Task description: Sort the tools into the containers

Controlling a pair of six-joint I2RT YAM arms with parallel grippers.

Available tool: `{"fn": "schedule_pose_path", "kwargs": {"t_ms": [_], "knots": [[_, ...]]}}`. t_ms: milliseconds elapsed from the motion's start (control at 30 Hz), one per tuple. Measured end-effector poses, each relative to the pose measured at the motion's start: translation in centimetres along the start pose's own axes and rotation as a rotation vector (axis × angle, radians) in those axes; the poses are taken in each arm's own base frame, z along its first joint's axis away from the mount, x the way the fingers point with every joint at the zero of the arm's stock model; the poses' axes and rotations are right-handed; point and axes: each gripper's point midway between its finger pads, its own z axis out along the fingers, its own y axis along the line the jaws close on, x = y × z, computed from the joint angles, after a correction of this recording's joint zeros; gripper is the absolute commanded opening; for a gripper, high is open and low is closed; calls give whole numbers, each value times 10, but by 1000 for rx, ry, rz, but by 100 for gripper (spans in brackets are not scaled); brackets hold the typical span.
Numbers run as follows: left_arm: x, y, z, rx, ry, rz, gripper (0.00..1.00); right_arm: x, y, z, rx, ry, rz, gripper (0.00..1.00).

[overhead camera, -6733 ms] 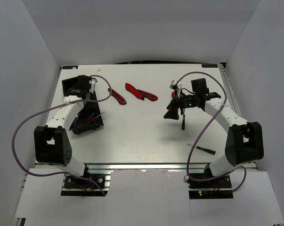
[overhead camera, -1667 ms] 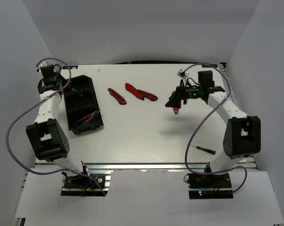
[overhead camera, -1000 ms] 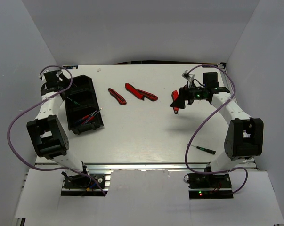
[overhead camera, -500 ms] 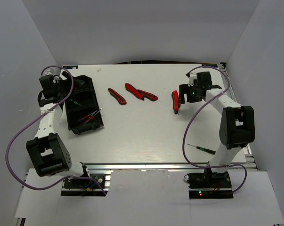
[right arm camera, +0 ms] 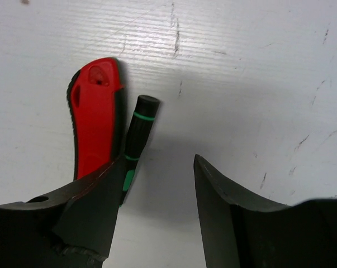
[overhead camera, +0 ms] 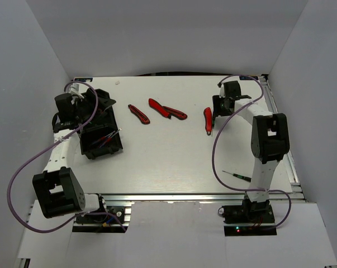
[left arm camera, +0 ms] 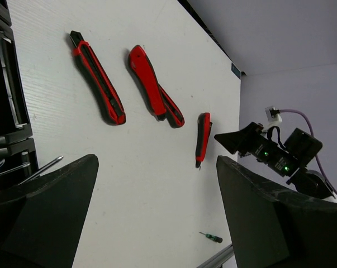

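**Matt plastic, ribbed white top, bare metal**

The table is white and matt, finely ribbed, with small dark scratches. At 3 o'clock on it, the red knife has a smooth, slightly glossy red plastic shell edged in a duller black that looks rubbery. The screwdriver beside it has a satin black handle with green bands. The right gripper and the left gripper are matt black plastic, faintly grainy. The bin at 9 o'clock is black plastic with a mild sheen, and the thin metal shafts in it gleam bright. The cables have smooth purple sheathing.
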Motion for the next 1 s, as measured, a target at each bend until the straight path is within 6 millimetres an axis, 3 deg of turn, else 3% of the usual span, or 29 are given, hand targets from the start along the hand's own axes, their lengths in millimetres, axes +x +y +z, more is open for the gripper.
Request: {"fn": "schedule_pose_path", "kwargs": {"t_ms": [200,567,800,1000], "knots": [[1,-5,-3,14,1,-2,98,1,-3,15,27,7,-6,57],[4,-9,-4,33,21,-26,98,6,22,23,-6,15,-47,54],[6,-11,-4,41,31,-35,98,12,23,33,-1,28,-50,43],[14,-19,-2,81,70,-50,84,12,21,34,11,23,-53,23]]}}
